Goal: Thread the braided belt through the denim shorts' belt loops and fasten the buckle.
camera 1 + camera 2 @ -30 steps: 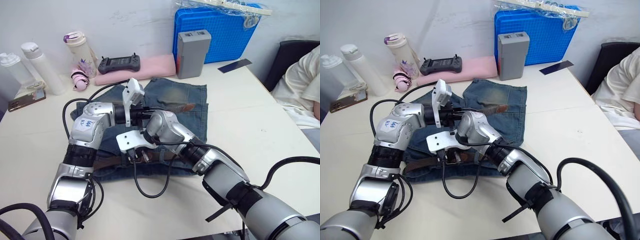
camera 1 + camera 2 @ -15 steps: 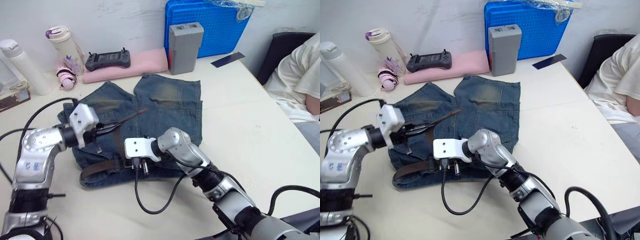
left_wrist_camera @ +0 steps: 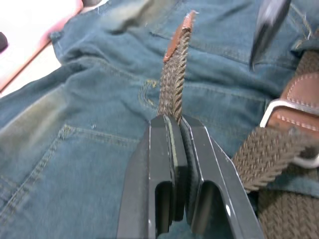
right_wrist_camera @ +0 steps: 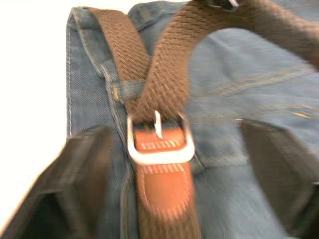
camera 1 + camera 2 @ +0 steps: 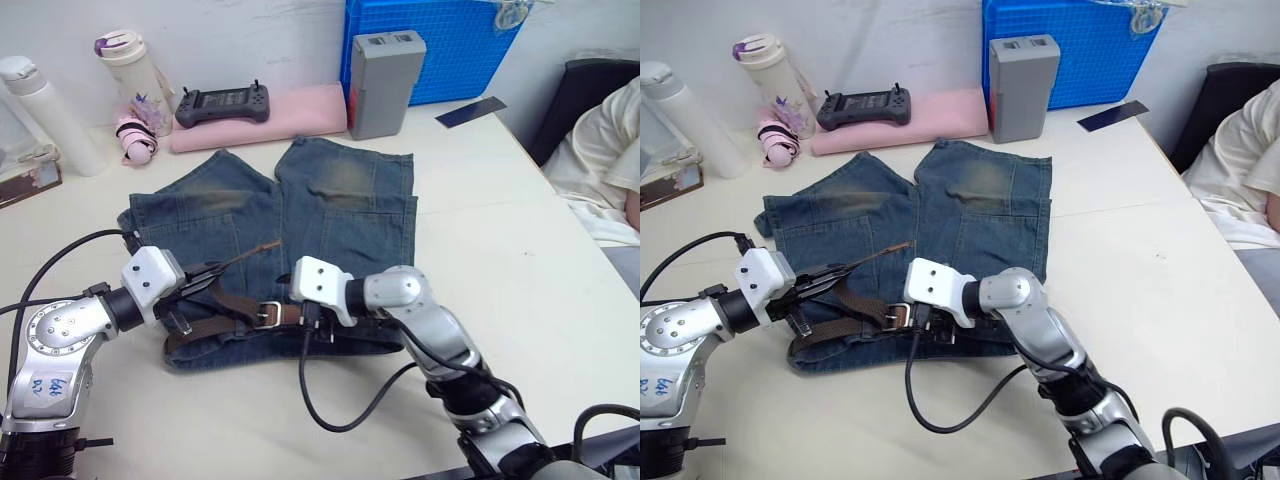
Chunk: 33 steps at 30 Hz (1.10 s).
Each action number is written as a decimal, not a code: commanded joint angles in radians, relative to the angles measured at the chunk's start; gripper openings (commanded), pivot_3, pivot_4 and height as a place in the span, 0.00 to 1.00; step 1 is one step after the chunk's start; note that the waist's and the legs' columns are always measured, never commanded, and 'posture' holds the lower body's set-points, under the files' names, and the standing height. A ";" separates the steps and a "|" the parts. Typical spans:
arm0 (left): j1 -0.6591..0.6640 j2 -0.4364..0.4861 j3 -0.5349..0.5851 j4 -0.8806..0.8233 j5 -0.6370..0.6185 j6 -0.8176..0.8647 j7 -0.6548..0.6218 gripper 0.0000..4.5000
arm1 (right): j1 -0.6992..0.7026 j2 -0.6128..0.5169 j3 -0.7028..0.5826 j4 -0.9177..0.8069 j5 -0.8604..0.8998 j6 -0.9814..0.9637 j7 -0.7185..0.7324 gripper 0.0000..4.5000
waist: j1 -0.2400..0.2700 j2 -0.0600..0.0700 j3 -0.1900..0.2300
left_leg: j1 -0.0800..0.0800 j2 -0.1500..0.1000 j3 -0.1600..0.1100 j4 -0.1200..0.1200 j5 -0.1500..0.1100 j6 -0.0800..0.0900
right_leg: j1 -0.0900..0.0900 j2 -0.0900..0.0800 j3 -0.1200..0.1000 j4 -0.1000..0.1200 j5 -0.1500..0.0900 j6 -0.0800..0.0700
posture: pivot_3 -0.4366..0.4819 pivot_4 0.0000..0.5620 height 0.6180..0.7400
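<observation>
The two eye views look forward and down from the robot's head over both arms, taking in the whole surface (image 5: 520,230) from some way off, with the denim shorts (image 5: 330,210) in the middle; they share nearly the same scene, the right eye's shifted slightly sideways. The left wrist view looks along its own fingers (image 3: 164,164), very close over the shorts, towards the tan tip of the braided belt (image 3: 174,74). The right wrist view sits just above the waistband, facing the buckle (image 4: 158,142) between its fingers (image 4: 79,169). Both wrist views share the buckle and the strap beside it, which the eye views show small.
</observation>
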 commanded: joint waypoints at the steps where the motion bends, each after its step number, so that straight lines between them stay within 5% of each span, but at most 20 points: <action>1: 0.013 -0.002 0.030 -0.039 -0.041 0.012 0.015 0.00 | 0.071 -0.043 0.025 -0.082 -0.014 -0.101 -0.078 0.99 | -0.002 0.000 0.000 | 0.000 0.000 0.000 0.000 0.000 0.000 | 0.000 0.000 0.000 0.000 0.000 0.000 | 0.48 0.27 1.00; 33: -0.073 0.023 0.091 -0.054 -0.187 0.205 0.092 0.00 | 0.129 -0.064 0.148 0.041 -0.302 -0.454 -0.470 0.99 | -0.001 -0.003 0.003 | 0.002 0.000 0.002 0.009 0.000 0.000 | 0.001 0.001 0.002 0.009 0.000 -0.001 | 0.48 0.27 1.00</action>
